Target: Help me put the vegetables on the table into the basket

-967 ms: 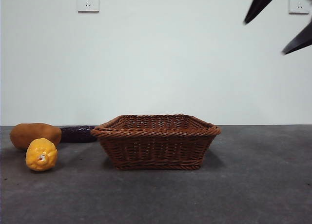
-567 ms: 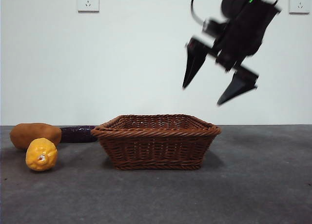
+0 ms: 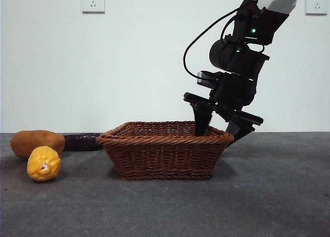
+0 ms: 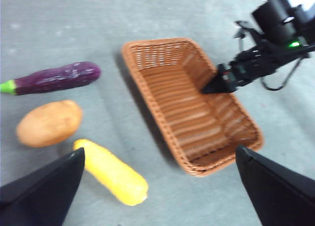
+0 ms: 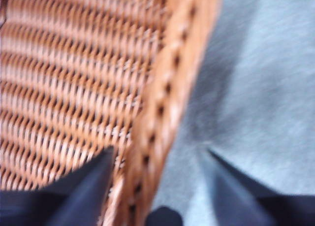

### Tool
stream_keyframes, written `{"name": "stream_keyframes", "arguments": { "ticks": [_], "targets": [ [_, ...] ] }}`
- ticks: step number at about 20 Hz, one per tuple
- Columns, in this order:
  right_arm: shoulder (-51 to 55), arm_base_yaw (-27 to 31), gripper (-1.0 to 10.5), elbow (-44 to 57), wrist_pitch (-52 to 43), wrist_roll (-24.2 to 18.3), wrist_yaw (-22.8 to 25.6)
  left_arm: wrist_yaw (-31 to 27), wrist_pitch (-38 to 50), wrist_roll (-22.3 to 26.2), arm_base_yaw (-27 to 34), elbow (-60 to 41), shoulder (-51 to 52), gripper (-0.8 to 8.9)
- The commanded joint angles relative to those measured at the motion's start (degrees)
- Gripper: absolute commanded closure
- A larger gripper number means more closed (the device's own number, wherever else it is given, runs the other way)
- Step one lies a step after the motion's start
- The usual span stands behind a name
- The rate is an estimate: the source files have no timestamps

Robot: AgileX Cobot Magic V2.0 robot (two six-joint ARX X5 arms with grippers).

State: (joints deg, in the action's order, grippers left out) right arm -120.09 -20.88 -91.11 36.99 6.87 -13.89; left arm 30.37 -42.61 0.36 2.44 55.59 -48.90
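The right gripper (image 3: pixel 223 129) has its two black pointed jaws spread wide and straddles the right rim of the basket (image 3: pixel 154 154): one jaw dips inside the woven wall, the other hangs outside over the table (image 3: pixel 278 195); nothing sits between them but the braided rim; its arm, dark and blocky with a looping cable and a green light, slants up to the top right. The basket is brown wicker, rectangular and shallow, with flared ribbed sides, and stands empty near the middle of the rough, speckled grey table. All three vegetables lie on the table to its left: a smooth tan oval potato (image 3: pixel 37 142); a bumpy yellow one (image 3: pixel 44 163) nearer, just in front of the potato, long and blunt-ended from above; a glossy dark purple eggplant (image 3: pixel 82 142) with a green stem, behind them beside the basket. The left gripper (image 4: pixel 157 186) hovers high above, jaws wide apart and empty.
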Motion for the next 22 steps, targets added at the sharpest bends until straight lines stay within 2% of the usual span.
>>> {"name": "stream_keyframes", "arguments": {
  "ticks": [1, 3, 4, 9, 13, 15, 19, 20, 22],
  "targets": [
    [-1.0, -0.2, 9.0, -0.2, -0.5, 0.6, 0.0, -1.1, -0.3, -0.6, -0.1, 0.1, 0.0, 1.45],
    [-1.0, -0.2, 9.0, -0.2, -0.3, 0.6, -1.2, -2.5, -0.6, -1.7, -0.2, 0.1, -0.2, 1.45],
    [-1.0, -0.2, 9.6, -0.2, -0.4, 0.7, -1.5, -3.5, -1.2, -1.8, -0.2, 0.1, -0.5, 1.45],
    [2.5, -0.1, 9.6, -0.2, -0.3, 1.4, -1.7, -5.1, -3.2, -3.5, -0.3, 0.1, -4.1, 1.52],
    [14.6, -0.1, 9.6, -0.2, 1.4, -0.7, -1.5, -5.2, -1.8, -5.9, -0.4, 0.1, -9.2, 1.56],
    [21.6, -0.1, 9.6, -0.2, 3.5, -2.5, 0.4, -7.0, -0.7, -6.4, -1.2, 0.1, -13.1, 1.56],
    [33.6, 0.0, 9.6, -0.2, 8.6, -5.9, 3.0, -8.2, 2.9, -12.4, -4.4, 0.1, -23.6, 1.56],
    [35.9, -0.1, 9.6, -0.2, 9.8, -6.4, 3.0, -9.4, 4.5, -14.2, -6.0, 0.1, -26.3, 1.56],
    [39.3, -0.1, 9.6, -0.2, 11.5, -7.5, 3.0, -15.8, 6.7, -16.5, -9.7, 0.1, -31.0, 1.55]
  ]
}}
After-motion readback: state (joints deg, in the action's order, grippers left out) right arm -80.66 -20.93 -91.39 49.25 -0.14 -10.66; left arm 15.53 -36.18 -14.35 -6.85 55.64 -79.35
